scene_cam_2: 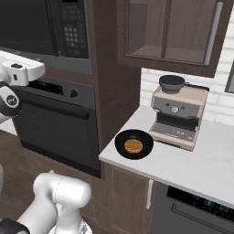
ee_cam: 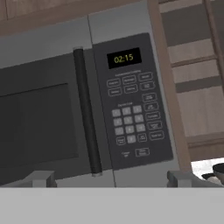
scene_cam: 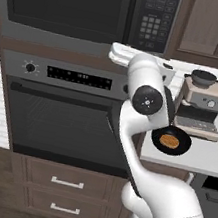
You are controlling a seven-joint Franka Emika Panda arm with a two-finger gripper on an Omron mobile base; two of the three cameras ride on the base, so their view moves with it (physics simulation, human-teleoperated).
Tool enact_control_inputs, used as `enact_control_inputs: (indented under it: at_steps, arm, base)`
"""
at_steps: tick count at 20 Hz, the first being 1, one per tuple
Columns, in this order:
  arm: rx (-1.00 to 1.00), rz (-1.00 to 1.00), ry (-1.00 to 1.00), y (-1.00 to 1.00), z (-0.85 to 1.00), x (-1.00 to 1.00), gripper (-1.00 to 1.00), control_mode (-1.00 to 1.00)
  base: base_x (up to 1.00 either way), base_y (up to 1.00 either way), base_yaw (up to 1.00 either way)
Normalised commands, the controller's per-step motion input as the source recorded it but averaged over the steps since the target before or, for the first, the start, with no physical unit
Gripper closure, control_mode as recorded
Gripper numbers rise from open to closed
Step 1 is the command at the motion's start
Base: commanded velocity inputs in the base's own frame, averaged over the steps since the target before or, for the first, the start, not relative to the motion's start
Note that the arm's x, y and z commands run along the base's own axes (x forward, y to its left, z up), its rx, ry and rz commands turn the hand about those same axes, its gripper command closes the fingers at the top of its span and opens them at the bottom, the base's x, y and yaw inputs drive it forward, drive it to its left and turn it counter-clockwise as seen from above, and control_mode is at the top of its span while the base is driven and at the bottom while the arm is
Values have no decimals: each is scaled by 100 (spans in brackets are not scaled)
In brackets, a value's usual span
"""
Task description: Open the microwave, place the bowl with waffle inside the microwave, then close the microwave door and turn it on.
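1. Facing the microwave (ee_cam: 87, 100), the gripper (ee_cam: 109, 178) hangs with its jaws spread wide and nothing between them.
2. The microwave door (ee_cam: 39, 118) is shut; its dark vertical handle (ee_cam: 86, 109) stands just left of the keypad (ee_cam: 131, 100).
3. The bowl with waffle (scene_cam_2: 134, 144) sits on the counter (scene_cam_2: 201, 169), just beside the coffee machine (scene_cam_2: 178, 116).

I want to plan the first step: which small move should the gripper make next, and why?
Probably move the open gripper forward to the vertical black handle of the microwave door. The door looks shut, and the bowl with waffle sits on the counter.
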Motion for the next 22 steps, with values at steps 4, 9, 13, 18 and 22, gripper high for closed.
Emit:
enact_control_inputs:
  at_steps: [4, 9, 13, 18, 22]
  arm:
    - [1, 0, 0, 0, 8, 39, -100, -100]
    - [0, 0, 7, 1, 0, 71, -100, -100]
    - [0, 0, 4, 0, 0, 71, -100, -100]
    - [0, 0, 0, 17, 0, 68, -100, -100]
    - [-2, 0, 2, 33, 0, 70, -100, -100]
  base:
    - [0, 0, 0]
    - [0, 0, 0]
    - [0, 0, 0]
    - [0, 0, 0]
    - [0, 0, 0]
